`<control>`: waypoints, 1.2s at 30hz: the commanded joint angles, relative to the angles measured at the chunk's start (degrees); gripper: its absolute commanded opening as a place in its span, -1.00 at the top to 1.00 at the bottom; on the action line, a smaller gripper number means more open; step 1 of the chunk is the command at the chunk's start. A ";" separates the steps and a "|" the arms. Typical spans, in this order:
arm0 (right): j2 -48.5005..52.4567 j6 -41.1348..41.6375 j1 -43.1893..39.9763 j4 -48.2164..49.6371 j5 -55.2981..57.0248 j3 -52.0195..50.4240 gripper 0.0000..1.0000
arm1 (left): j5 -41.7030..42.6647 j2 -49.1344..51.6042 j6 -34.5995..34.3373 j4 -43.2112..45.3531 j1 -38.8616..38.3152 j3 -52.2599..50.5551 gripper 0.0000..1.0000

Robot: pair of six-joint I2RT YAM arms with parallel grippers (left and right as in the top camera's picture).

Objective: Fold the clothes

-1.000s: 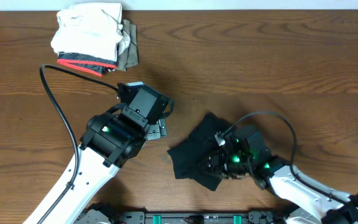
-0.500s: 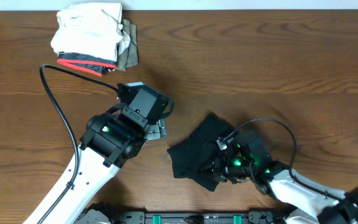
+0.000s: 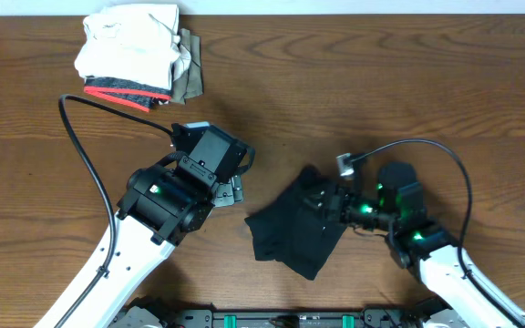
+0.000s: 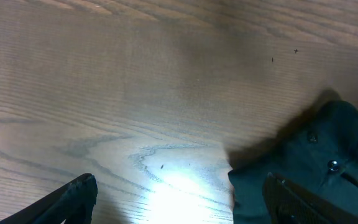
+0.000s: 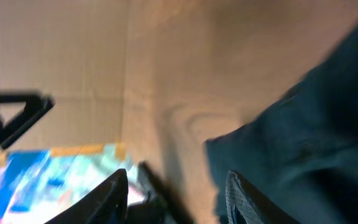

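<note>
Clothes (image 3: 294,228): one black garment, lying crumpled in a loose heap on the table (image 3: 381,91), toward the near edge and right of centre.

Overhead view. The left tool (image 3: 233,189) stands just left of the clothes, apart from the fabric. The right tool (image 3: 322,202) is at the right-hand edge of the heap, over the fabric (contact cannot be confirmed from this height). A stack of folded garments (image 3: 135,55) sits at the far left corner, well apart from the black piece.

Left wrist view. The left tool (image 4: 179,180) is spread wide, its two tips at opposite lower corners of the frame, with mostly bare table (image 4: 135,74) between them. The clothes (image 4: 316,155) lie to the right, their rumpled edge near the right-hand tip. Two small buttons or snaps show on the cloth.

Right wrist view. The picture is blurred. The right tool (image 5: 176,180) has its tips parted, with wood grain showing between them. The clothes (image 5: 303,137) fill the right side, and the fabric edge meets the right-hand tip. No cloth is seen pinched between the tips. A blue and white blur at lower left cannot be identified.
</note>
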 commanded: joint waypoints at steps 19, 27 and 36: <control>26.99 -10.78 -6.38 5.55 -1.01 0.52 0.52 | -1.14 -0.04 -0.96 -0.13 0.28 -0.11 -0.74; 12.33 -10.03 -6.75 3.65 -2.99 4.44 0.47 | -1.14 -0.04 -0.94 -0.13 0.28 -0.11 -0.73; -0.17 -6.86 0.96 -3.78 -5.60 5.51 0.53 | -1.14 -0.04 -0.96 0.74 0.28 -0.11 -0.74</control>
